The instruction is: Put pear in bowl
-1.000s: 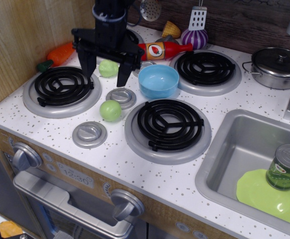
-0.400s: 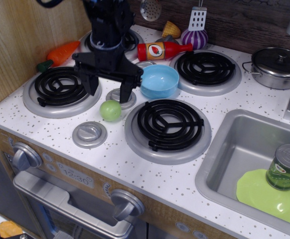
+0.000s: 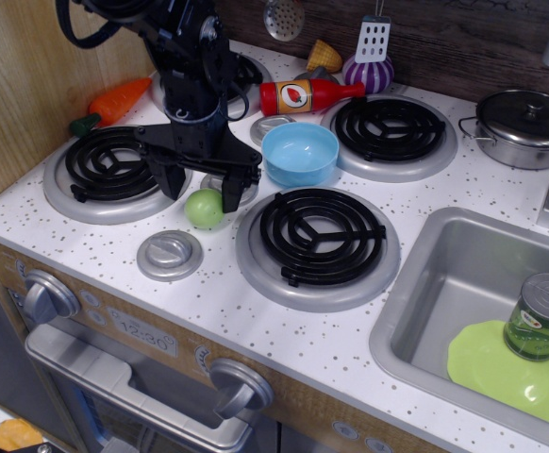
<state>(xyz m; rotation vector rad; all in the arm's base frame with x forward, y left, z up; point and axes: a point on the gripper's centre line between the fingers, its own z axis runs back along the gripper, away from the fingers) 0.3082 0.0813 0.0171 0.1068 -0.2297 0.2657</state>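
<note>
The pear is a small glossy yellow-green fruit lying on the white stove top between the front two burners, in front of a stove knob. My gripper is open and low over it, with one black finger to the pear's left and the other to its right. The fingers stand on either side of the pear and are not closed on it. The light blue bowl stands empty just right of and behind the gripper, between the burners.
Four black coil burners ring the area. A carrot lies at the back left and a red bottle behind the bowl. A steel lidded pot stands at the right. The sink holds a green can.
My gripper has come down and forward from behind the knob to straddle the pear. The arm now hides the paler green vegetable. The pear has moved slightly left; the bowl has not moved.
</note>
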